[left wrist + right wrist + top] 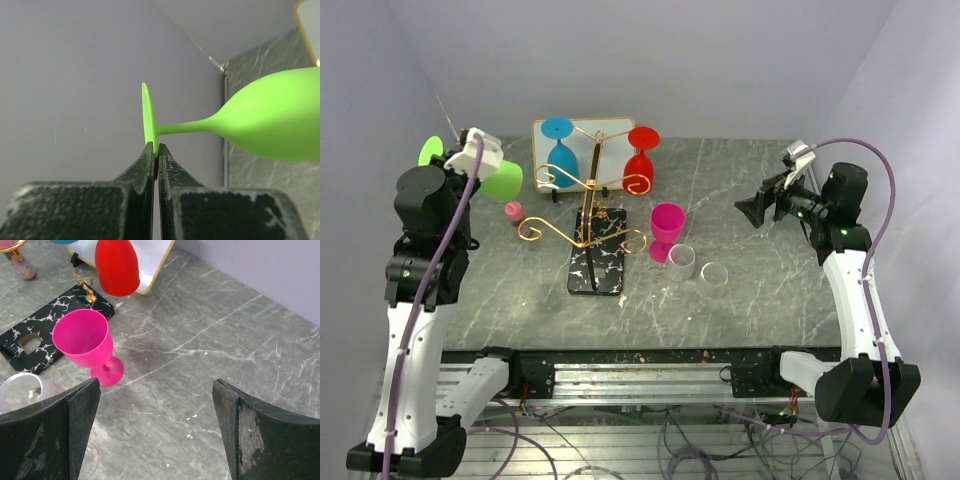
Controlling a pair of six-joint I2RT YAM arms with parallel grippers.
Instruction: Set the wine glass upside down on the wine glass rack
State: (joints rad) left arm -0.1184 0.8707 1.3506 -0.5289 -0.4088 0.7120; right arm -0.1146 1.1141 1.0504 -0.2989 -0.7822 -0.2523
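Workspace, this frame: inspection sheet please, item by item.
Surface: grey veined tabletop.
Job's things: green wine glass aloft, lying sideways; rack carries blue glass and red glass bowl-down.
Clutter: pink glass upright, two clear glasses, small pink bottle, white tray.
Grippers: left pincer shut on the green wine glass's foot; right pincer open, empty.
Cables: purple cable along each arm; loose wires under the near edge.
Surroundings: plain pale walls.
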